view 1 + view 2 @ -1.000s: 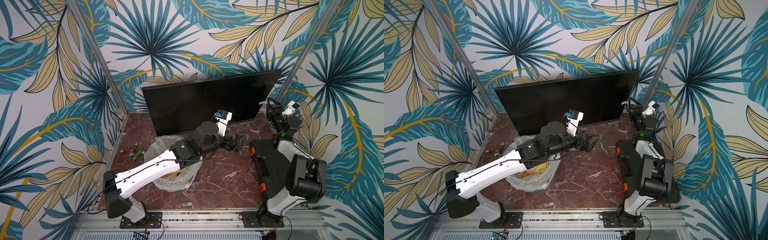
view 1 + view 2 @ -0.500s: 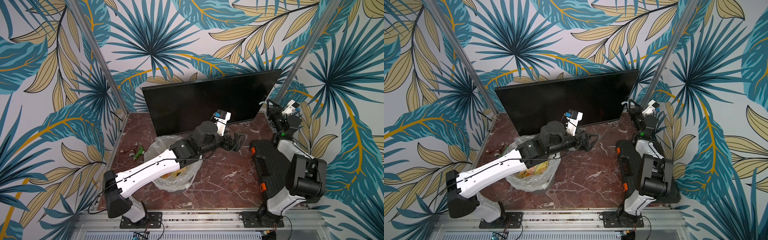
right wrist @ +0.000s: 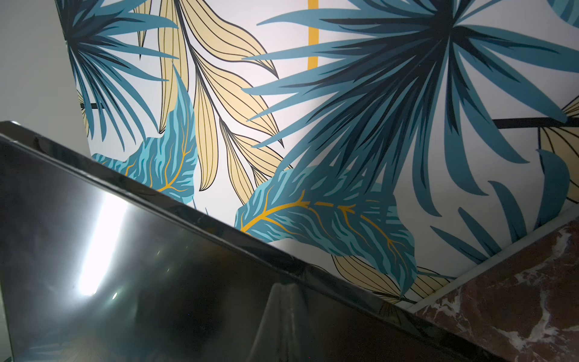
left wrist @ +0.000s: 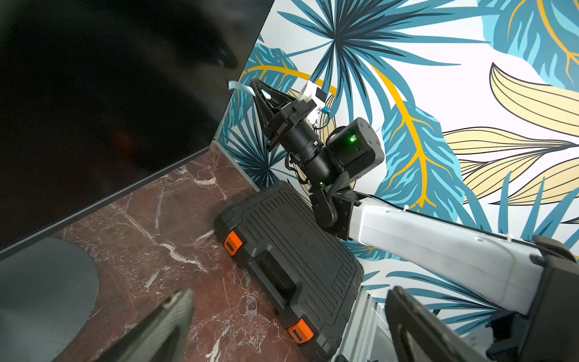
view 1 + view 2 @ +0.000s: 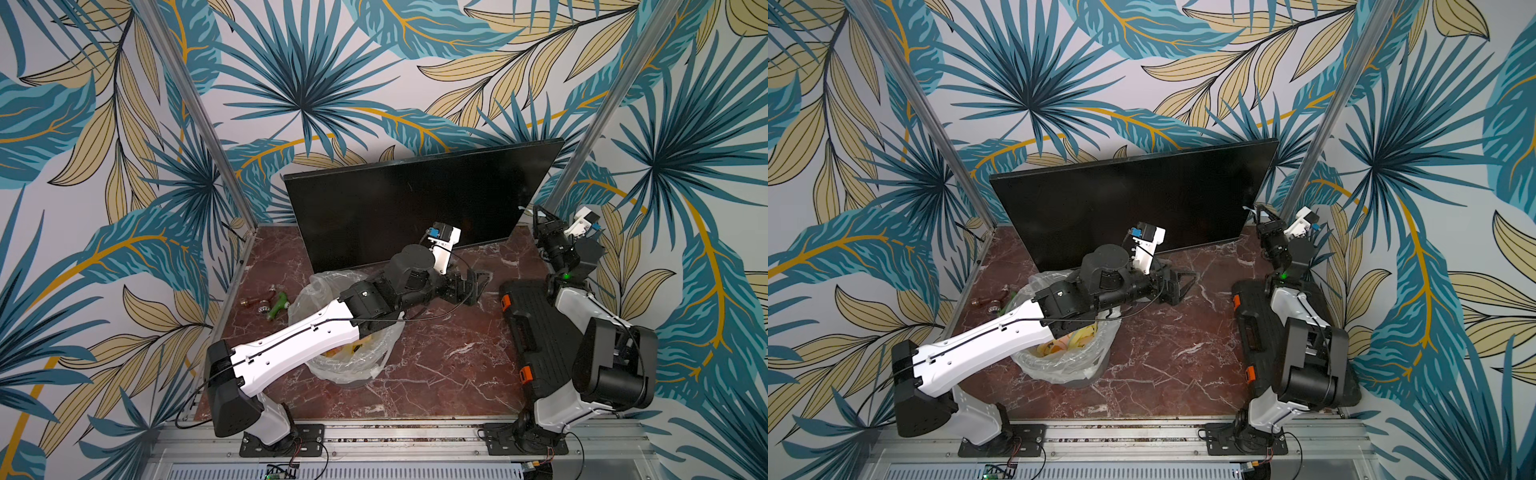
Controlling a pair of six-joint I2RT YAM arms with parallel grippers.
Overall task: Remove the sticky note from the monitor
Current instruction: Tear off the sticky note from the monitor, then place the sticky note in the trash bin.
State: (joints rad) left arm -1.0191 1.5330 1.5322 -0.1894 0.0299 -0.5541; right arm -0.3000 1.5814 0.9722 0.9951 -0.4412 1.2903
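Right tool (image 4: 256, 85) is clenched on the pale blue sticky note (image 4: 235, 85) at the monitor's (image 4: 94, 94) three o'clock edge. Left tool (image 5: 478, 284) gapes wide, empty, over the bench (image 5: 436, 374).

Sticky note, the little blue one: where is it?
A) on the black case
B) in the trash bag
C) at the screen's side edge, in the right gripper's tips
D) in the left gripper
C: the sticky note sticks out at the side edge of the monitor, pinched in the shut tips of the right gripper.
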